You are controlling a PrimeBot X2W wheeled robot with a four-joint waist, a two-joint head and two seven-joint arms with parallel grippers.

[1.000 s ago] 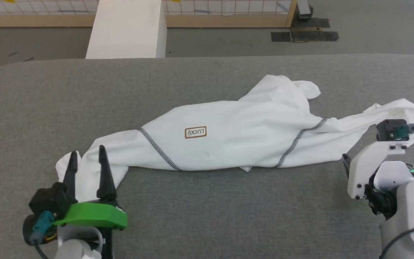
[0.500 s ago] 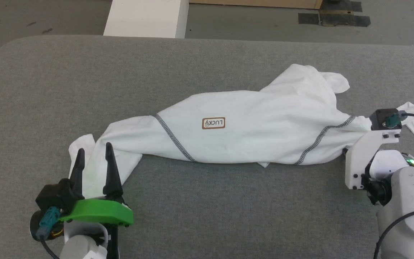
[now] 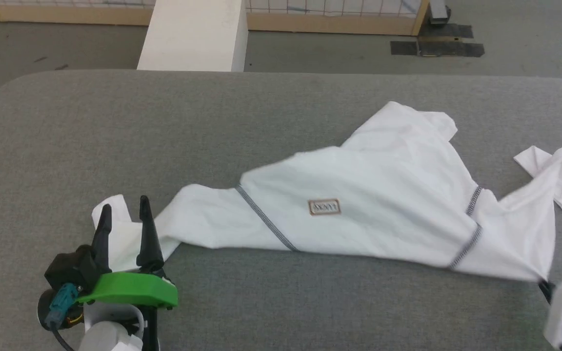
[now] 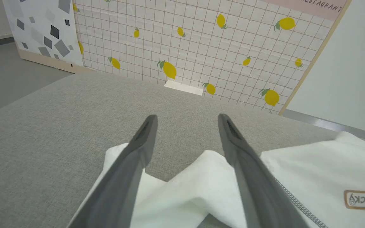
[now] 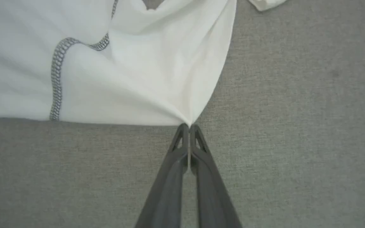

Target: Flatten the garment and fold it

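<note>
a: where is the garment (image 3: 369,195) lying?
b: it is stretching across the grey desk (image 3: 115,122), its long axis running from lower left to the right edge of the head view.
a: and the end effectors?
b: the right end effector (image 5: 188,126) is pinching its lower right edge; the left end effector (image 3: 125,203) is gaping wide over its left end.

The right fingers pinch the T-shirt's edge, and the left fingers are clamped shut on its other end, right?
No: the left fingers stand open over the other end of the T-shirt, as the left wrist view shows. The right fingers pinch its edge.
</note>
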